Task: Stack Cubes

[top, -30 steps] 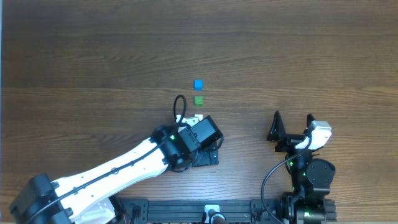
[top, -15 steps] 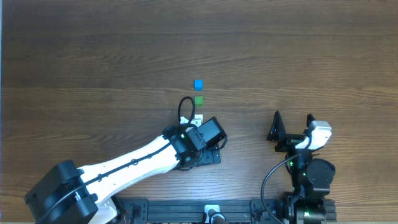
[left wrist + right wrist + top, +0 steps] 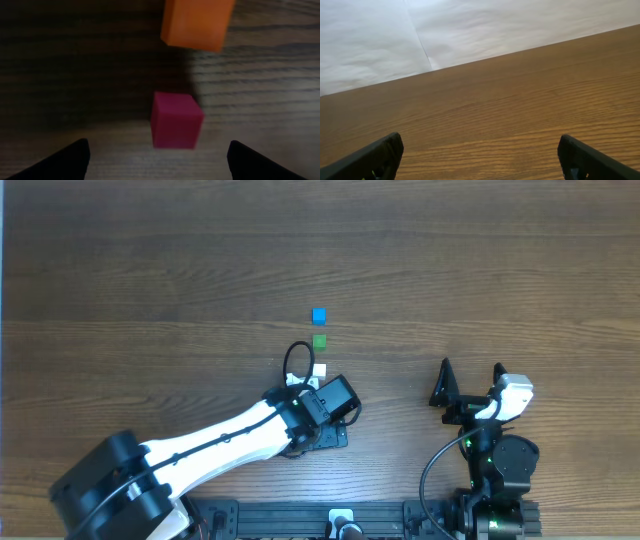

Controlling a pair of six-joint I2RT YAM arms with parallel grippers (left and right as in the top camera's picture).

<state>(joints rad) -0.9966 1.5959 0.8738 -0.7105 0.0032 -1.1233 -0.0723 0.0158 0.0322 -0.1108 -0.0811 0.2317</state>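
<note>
Edging the left hand (image 3: 159,159) slightly lower in the top view, spread wide and empty, framing the magenta cube (image 3: 176,120); likely lining up a grasp. Cropping the orange cube (image 3: 197,22) at the upper edge. Hiding both beneath the arm from above. Leaving the blue cube (image 3: 319,315) and green cube (image 3: 319,341) mid-frame. Resting the right hand (image 3: 470,370) lower right, open, empty.

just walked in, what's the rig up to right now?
The left gripper is open and low over the table, lined up on a magenta cube, with an orange cube just beyond it. It holds nothing. A blue cube and a green cube lie next to each other farther out, neither on top of the other. The right gripper is open near its base, over bare table.
</note>
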